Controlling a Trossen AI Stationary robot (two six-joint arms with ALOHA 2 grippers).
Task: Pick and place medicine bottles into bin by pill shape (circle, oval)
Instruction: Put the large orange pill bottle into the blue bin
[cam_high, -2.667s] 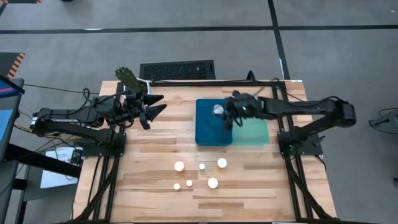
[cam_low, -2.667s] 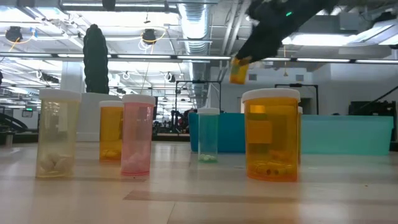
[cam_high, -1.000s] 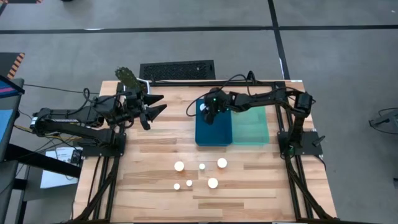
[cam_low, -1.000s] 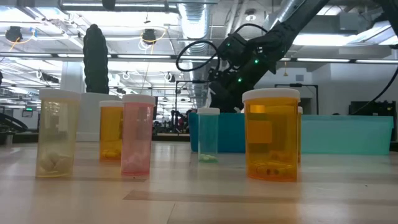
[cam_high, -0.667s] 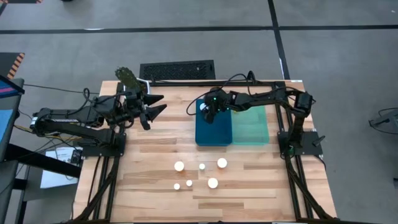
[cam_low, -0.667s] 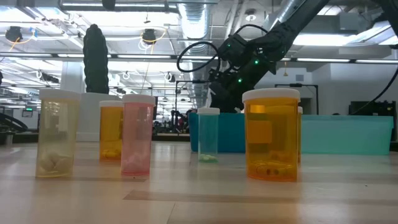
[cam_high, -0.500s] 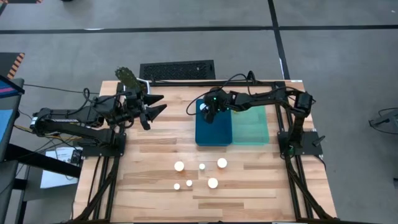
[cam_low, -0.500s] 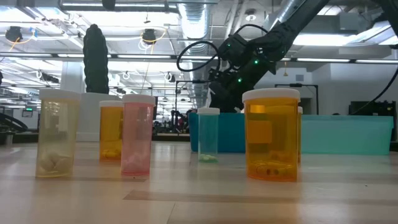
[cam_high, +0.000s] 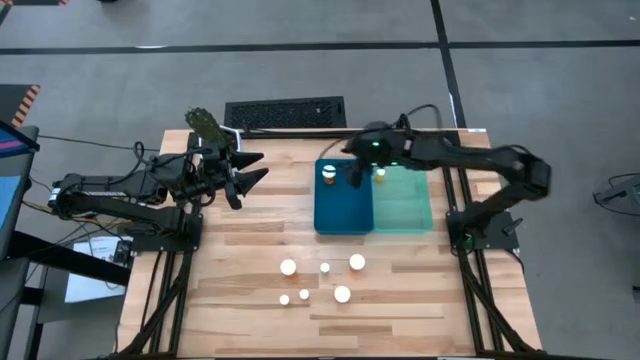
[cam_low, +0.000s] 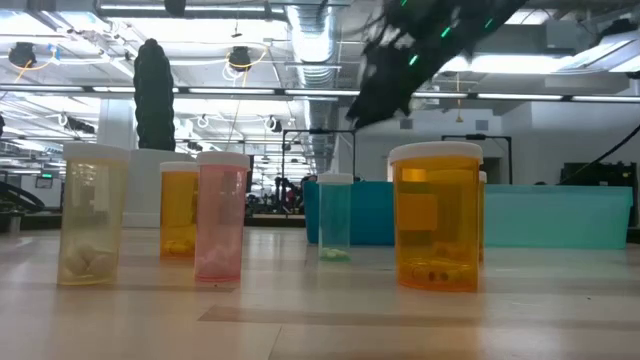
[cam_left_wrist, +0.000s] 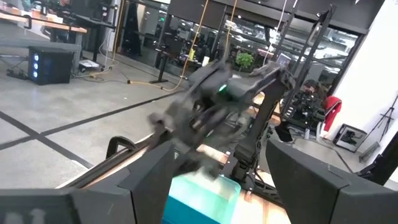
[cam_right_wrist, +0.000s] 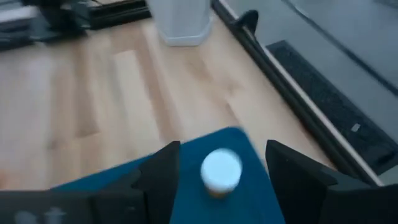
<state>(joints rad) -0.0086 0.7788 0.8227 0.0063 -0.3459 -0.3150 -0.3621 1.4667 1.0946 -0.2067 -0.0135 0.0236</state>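
- High view: on the pale plank table (cam_high: 240, 300), six round white-capped medicine bottles (cam_high: 288, 267) clustered near the front edge; a seventh (cam_high: 329, 172) upright in the dark teal bin (cam_high: 343, 218). Right end effector (cam_high: 357, 178) above that bin, released, empty. Left end effector (cam_high: 250, 169) spread open, idle.
- Low view: translucent cylinders, amber, pink, clear.
- Right wrist view: white cap (cam_right_wrist: 221, 168) between open fingers.

The table (cam_high: 250, 250) is pale planked wood with a smooth, faintly shiny finish. The bottles (cam_low: 435, 215) are clear glossy plastic, tinted amber, pink, teal and yellowish, under matt white caps. Both bins (cam_high: 345, 205) look like smooth plastic, one dark teal, one translucent mint. The arms' dark frames look matt.
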